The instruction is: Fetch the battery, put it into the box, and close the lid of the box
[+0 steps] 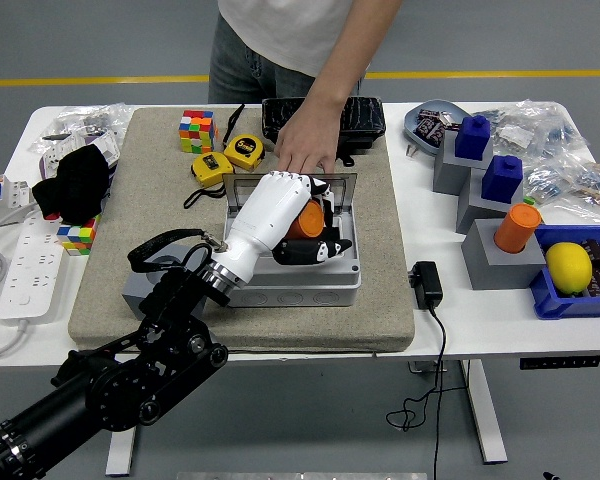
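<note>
A white table (pixel 450 330) on a grey floor carries a beige felt mat (pixel 380 300), on which the work takes place. The battery (pixel 302 221), an orange cylinder, is held in the curled fingers of the left hand (pixel 285 215), directly over the open cavity of the grey box (pixel 310 285); whether it already touches the box floor cannot be told. The battery appears rigid, smooth and fairly dense for its bulk, so it is likely to slip or roll if released from a height. It is best gripped around its curved side, as it is here, and lowered until it lies flat.

The clear lid (pixel 335 183) of the box stands raised at the far edge, and a person's hand (pixel 308 140) rests its fingertips on it from the far side, apparently steadying it. The lid looks light and hinged, and should swing down under a gentle push at its free edge once the robot's hand is clear.

Around the box lie two yellow tape measures (pixel 230 155), a colour cube (pixel 196 130) and a black tray (pixel 325 118). To the right are grey stands with blue blocks (pixel 472 137), an orange cylinder on a stand (pixel 518 227) and a lemon (pixel 568 266). The right arm does not appear.
</note>
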Available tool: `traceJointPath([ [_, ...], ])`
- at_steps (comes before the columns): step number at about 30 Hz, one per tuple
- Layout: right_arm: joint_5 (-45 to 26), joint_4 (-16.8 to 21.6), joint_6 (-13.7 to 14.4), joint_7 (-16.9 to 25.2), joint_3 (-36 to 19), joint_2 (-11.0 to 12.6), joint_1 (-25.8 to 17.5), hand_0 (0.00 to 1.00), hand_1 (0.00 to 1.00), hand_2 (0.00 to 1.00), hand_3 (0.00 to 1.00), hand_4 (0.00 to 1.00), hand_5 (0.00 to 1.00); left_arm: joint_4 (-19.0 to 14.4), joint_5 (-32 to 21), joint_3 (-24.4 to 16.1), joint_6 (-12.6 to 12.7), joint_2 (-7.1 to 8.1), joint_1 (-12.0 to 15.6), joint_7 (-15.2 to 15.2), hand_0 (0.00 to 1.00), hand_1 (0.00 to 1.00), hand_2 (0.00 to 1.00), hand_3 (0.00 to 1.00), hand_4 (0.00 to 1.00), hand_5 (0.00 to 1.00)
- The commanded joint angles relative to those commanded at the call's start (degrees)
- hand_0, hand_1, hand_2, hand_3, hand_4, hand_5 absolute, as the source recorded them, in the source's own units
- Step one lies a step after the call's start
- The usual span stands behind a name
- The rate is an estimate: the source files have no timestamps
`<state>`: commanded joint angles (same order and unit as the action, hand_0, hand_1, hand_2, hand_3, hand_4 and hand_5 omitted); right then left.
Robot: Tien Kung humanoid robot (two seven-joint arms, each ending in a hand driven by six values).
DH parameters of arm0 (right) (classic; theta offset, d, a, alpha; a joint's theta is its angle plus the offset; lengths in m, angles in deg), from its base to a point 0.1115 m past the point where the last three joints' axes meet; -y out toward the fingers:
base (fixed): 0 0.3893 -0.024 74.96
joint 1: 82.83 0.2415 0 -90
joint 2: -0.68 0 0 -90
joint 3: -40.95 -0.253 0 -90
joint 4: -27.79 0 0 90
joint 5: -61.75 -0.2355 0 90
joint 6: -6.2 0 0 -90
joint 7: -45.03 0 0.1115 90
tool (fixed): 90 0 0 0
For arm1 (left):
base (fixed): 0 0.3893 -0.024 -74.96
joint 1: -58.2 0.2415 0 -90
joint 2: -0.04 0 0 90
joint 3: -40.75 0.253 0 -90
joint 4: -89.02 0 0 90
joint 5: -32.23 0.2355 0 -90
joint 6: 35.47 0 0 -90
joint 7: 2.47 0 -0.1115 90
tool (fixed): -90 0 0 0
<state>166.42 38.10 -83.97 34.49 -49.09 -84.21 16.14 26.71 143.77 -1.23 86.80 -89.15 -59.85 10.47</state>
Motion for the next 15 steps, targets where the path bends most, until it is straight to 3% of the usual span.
traceJointPath([
  [3, -0.02, 0.0, -0.02, 0.01, 0.1, 0.0, 0.0, 0.829, 0.728, 0.667, 0.645, 0.998, 0.845, 1.75, -0.91, -0.07, 0.39, -0.81, -0.54, 0.58, 0.053, 0.002, 0.002, 0.002, 0.958, 0.175],
  [10, 0.4, 0.0, -0.06, -0.1, -0.06, 0.15, -0.12, 0.829, 0.728, 0.668, 0.646, 0.998, 0.845, 4.03, -2.01, -0.92, 0.89, -0.81, -1.06, 1.41, 0.054, 0.002, 0.002, 0.002, 0.97, 0.21],
  [11, 0.44, 0.0, -0.07, -0.11, -0.1, 0.17, -0.11, 0.829, 0.728, 0.667, 0.647, 0.998, 0.845, 4.27, -2.16, -0.97, 0.92, -0.81, -1.12, 1.49, 0.054, 0.002, 0.002, 0.002, 0.998, 0.35],
  [15, 0.31, 0.0, -0.08, -0.04, 0.06, 0.16, -0.05, 0.829, 0.728, 0.667, 0.647, 0.998, 0.845, 5.56, -2.74, -1.13, 0.97, -0.81, -1.39, 1.82, 0.054, 0.002, 0.002, 0.002, 0.998, 0.35],
])
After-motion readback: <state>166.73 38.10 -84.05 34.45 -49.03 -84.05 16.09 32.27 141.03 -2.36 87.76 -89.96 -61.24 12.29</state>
